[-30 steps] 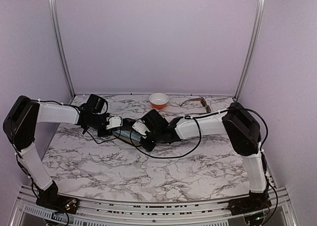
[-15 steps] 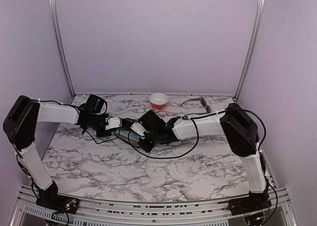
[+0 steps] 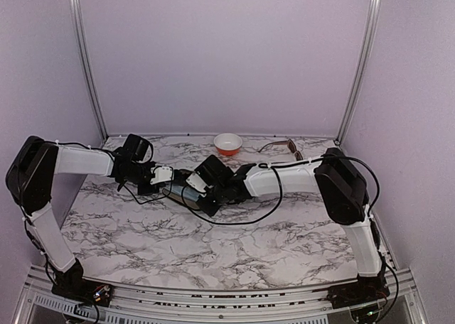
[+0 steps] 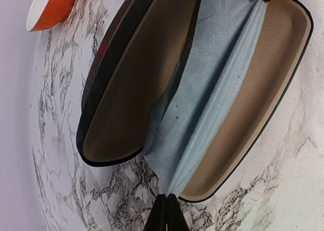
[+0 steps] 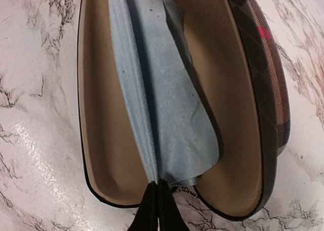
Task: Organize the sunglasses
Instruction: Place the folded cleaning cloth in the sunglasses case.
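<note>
A brown pair of sunglasses lies at the back right of the table, away from both arms. An open brown case with a tan lining and a red stripe on its lid lies in the middle-left. A light blue cloth is stretched lengthways over the open case. My left gripper is shut on one end of the cloth. My right gripper is shut on the opposite end.
An orange bowl with a white inside stands at the back centre, just behind the case. Cables hang from both forearms over the marble tabletop. Walls close the back and sides.
The right arm has shifted a little to the left and back, still holding the cloth. The left arm has barely moved.
</note>
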